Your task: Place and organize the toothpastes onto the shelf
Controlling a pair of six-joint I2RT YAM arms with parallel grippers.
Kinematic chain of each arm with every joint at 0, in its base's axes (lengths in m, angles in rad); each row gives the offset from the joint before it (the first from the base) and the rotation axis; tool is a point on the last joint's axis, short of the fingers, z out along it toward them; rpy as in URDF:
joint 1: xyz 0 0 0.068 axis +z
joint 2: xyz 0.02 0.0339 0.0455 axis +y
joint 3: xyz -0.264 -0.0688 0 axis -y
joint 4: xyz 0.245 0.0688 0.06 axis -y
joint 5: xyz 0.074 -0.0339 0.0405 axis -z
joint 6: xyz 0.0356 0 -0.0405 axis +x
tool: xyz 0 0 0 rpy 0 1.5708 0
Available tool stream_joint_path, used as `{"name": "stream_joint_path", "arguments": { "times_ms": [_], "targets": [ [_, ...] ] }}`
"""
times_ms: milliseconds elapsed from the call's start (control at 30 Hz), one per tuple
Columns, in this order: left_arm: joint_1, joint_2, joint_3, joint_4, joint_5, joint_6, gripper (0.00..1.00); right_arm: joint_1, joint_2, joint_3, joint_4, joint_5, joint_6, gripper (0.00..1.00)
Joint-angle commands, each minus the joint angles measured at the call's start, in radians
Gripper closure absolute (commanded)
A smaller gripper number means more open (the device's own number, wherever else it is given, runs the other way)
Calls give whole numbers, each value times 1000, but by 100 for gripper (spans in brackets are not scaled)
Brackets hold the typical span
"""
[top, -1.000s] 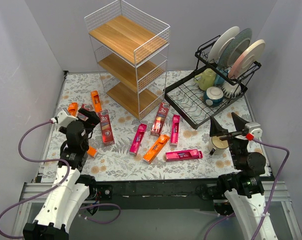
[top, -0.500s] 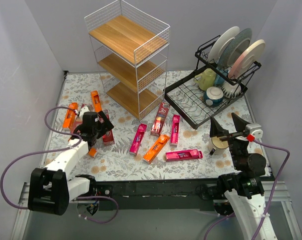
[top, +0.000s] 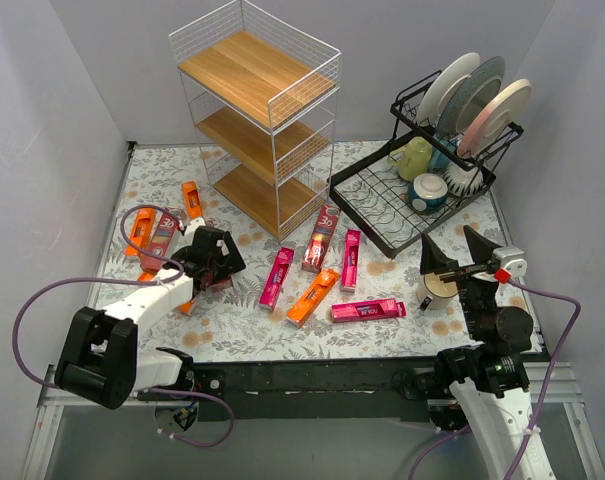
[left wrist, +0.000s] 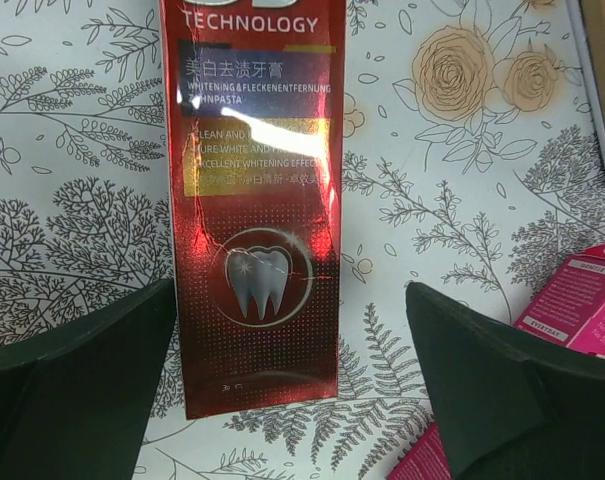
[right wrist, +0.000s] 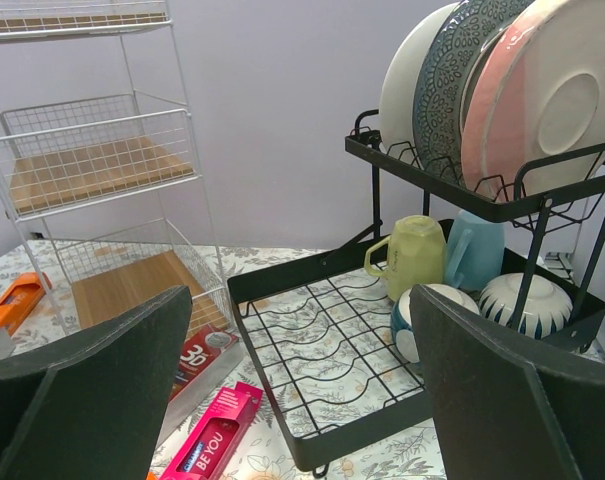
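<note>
Left gripper (left wrist: 290,300) spread wide, straddling near end of dark red toothpaste box (left wrist: 252,200), which lies flat on floral table (left wrist: 462,180). Nothing grasped.
Risks:
- Box off-centre, closer to one finger (left wrist: 82,380); closing may skew it.
- Glossy card may slip.
- Pink box (left wrist: 582,300) just beside other finger; may get nudged.

Shelf (top: 257,110) well apart, holds no box. Right gripper (top: 460,252) spread, holds nothing.

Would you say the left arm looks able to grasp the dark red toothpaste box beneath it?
Probably yes: the open left claw hangs right over the dark red box, fingers straddling it, nothing between.
</note>
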State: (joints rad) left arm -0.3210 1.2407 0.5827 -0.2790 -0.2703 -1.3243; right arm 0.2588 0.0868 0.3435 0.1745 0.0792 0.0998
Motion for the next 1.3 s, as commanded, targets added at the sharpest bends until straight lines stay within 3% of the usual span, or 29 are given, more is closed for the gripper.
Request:
{"name": "stream_joint_path", "arguments": {
  "times_ms": [0,233,333,500,733,933,1067,1267],
  "targets": [
    [-26,26,31,-25,-84,-16,2,8,-4,-9,36,14,5,1],
    [-50,101,51,-29,-99,-18,7,10,-19,-9,31,24,6,1],
    [-53,97,54,-29,-101,-13,16,10,-25,-9,28,28,6,1],
    [-58,71,52,-23,-84,10,41,8,-33,-11,28,30,11,1],
    [-59,14,48,40,-3,85,58,8,-41,-6,20,36,11,1],
    [-61,-41,58,124,97,207,62,8,-39,-1,13,40,6,2],
    [-59,-78,51,210,128,409,64,8,-42,0,8,45,3,1],
    [-9,2,57,368,233,622,66,10,-44,-4,13,41,11,1]
  ]
}}
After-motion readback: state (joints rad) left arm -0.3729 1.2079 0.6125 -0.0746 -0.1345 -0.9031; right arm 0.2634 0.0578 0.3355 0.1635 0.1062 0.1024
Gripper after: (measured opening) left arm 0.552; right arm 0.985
